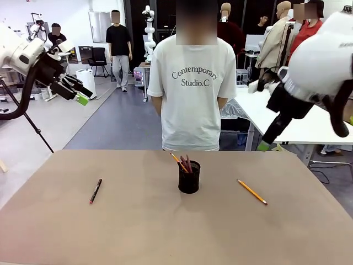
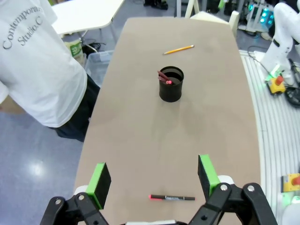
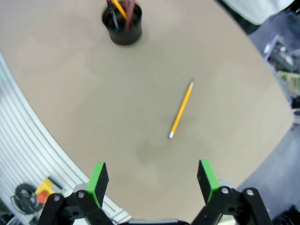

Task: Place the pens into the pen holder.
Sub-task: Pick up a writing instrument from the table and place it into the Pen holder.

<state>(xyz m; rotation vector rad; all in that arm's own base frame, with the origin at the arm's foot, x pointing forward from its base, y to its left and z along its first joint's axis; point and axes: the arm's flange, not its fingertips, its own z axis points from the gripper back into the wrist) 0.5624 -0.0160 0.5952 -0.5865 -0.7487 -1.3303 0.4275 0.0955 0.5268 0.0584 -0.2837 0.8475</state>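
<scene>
Black pen with red ends (image 2: 172,198) lies flat just beneath the left gripper (image 2: 153,177), whose green-padded fingers (image 2: 99,180) are spread apart with nothing between them, raised above the surface (image 2: 140,140) near its left edge. The right gripper (image 3: 152,180) is likewise spread and empty, held high over the right side, with the yellow pencil (image 3: 181,110) lying flat ahead of its fingers, toward the right edge. Between these two loose sticks, around the middle of the surface, the pen holder (image 1: 189,178) stands upright with a reddish-brown pen (image 1: 187,163) and an orange one (image 1: 177,160) leaning inside. A person (image 1: 192,94) stands at the far edge. By my reading the job is partly done: some pens are stowed, and the two loose pieces are yet to be lifted and dropped in.
</scene>
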